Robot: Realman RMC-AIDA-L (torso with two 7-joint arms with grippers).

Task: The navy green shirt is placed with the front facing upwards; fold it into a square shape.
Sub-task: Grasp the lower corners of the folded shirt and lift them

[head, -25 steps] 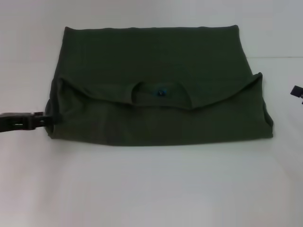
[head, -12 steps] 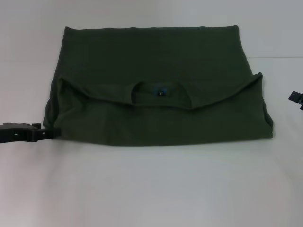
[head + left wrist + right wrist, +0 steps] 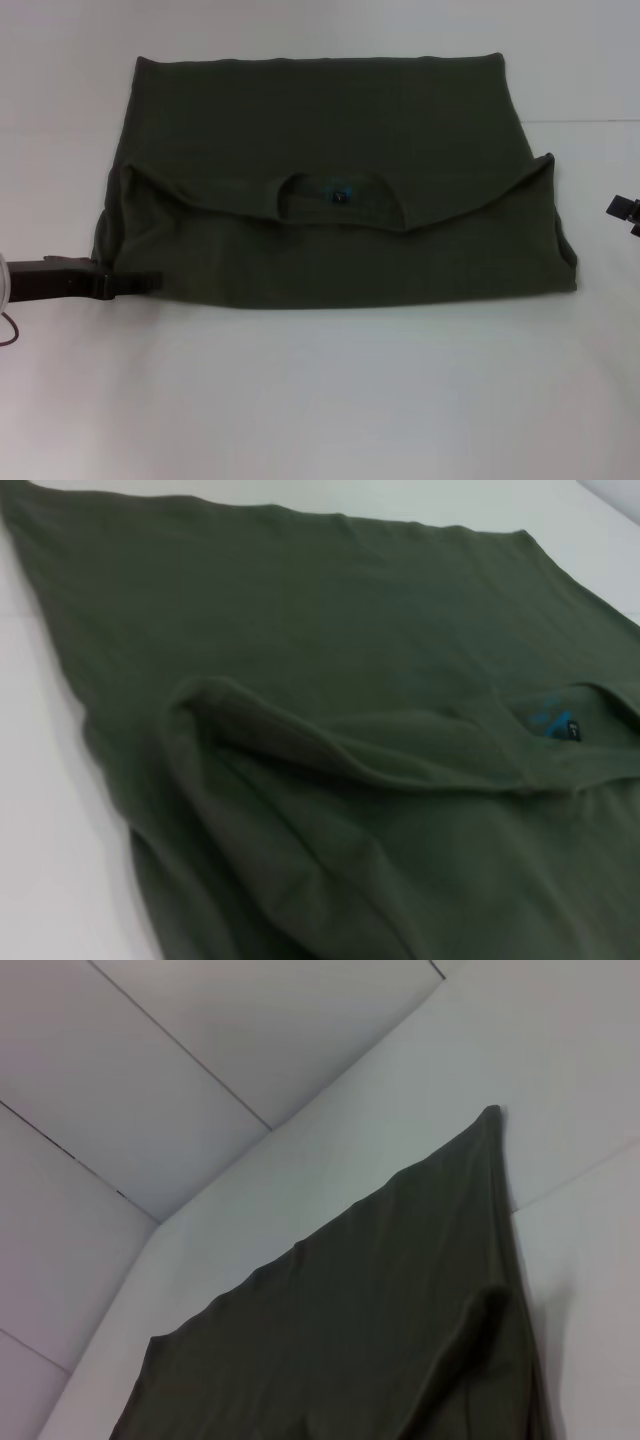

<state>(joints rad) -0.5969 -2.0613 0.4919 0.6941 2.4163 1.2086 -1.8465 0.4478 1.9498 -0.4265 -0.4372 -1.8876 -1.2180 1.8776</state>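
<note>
The navy green shirt (image 3: 330, 190) lies across the middle and upper part of the head view on the white bench (image 3: 330, 400). It is folded once. The collar half is turned down toward the lower part of the frame, so its plain green side faces up and the ribbed round collar (image 3: 340, 200) sits near the centre, with a small blue neck label (image 3: 341, 195) just inside it. The fold's upper edge runs in a shallow curve from the left side to a raised corner at the right. The far hem forms a straight line near the top of the frame.

The left gripper (image 3: 135, 284) enters from the lower left edge of the head view as a dark horizontal bar. Its tip is at the shirt's lower left corner, low against the bench. Its fingers look pressed together into one thin line, though I cannot tell whether any cloth is caught between them. The left wrist view shows mostly shirt fabric (image 3: 330, 730), with the rolled fold edge running across it and the blue label (image 3: 553, 720) at the right.

The right gripper (image 3: 624, 210) shows as a small dark piece at the right edge of the head view, apart from the shirt. Its fingers stand open. The right wrist view shows the shirt's far corner (image 3: 488, 1115) on the bench.
</note>
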